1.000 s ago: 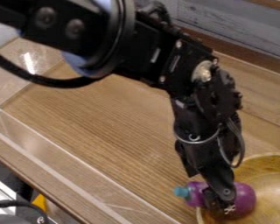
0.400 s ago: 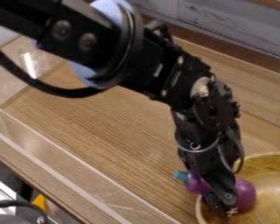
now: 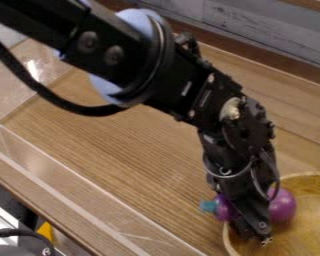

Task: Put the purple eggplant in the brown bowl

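- The black gripper (image 3: 251,214) points steeply down at the near right corner of the wooden bench (image 3: 109,150).
- Its jaws reach down around the purple eggplant (image 3: 271,208), but whether they grip it cannot be told.
- The eggplant lies at the left rim of the brown bowl (image 3: 310,190), its teal stem (image 3: 208,208) pointing left.

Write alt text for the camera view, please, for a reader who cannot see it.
A black robot arm reaches down to a purple eggplant at the left rim of a brown bowl, its gripper around the eggplant. Both sit on a wooden table.
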You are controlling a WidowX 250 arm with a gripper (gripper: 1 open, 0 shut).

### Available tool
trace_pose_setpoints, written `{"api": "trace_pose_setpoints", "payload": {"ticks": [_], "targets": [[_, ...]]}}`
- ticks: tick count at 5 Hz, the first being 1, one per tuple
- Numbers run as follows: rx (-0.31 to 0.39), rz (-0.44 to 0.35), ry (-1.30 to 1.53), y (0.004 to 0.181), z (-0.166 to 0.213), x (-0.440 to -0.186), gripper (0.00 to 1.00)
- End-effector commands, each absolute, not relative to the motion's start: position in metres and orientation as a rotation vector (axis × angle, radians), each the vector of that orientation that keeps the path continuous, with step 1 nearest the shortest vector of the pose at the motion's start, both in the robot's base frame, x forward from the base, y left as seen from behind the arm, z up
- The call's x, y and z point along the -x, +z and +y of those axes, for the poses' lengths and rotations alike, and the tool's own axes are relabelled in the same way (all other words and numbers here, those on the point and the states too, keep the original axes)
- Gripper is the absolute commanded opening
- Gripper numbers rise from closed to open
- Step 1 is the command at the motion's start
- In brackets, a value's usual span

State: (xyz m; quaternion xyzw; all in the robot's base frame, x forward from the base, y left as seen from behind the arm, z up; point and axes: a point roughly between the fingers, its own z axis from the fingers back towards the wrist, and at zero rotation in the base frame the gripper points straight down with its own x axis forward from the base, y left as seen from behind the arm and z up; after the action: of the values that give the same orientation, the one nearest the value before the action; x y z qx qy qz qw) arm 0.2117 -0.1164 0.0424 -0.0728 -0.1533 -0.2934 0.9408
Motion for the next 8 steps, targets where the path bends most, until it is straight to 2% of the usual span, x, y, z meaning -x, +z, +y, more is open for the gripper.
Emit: {"api": "trace_pose_setpoints", "payload": {"ticks": [1,8], "targets": [[0.146,-0.353,-0.597,0.0459,-0.1192,-0.2187,0.0],[0.183,-0.39,-0.605,0.0458,-0.1222,-0.2226,0.0]]}}
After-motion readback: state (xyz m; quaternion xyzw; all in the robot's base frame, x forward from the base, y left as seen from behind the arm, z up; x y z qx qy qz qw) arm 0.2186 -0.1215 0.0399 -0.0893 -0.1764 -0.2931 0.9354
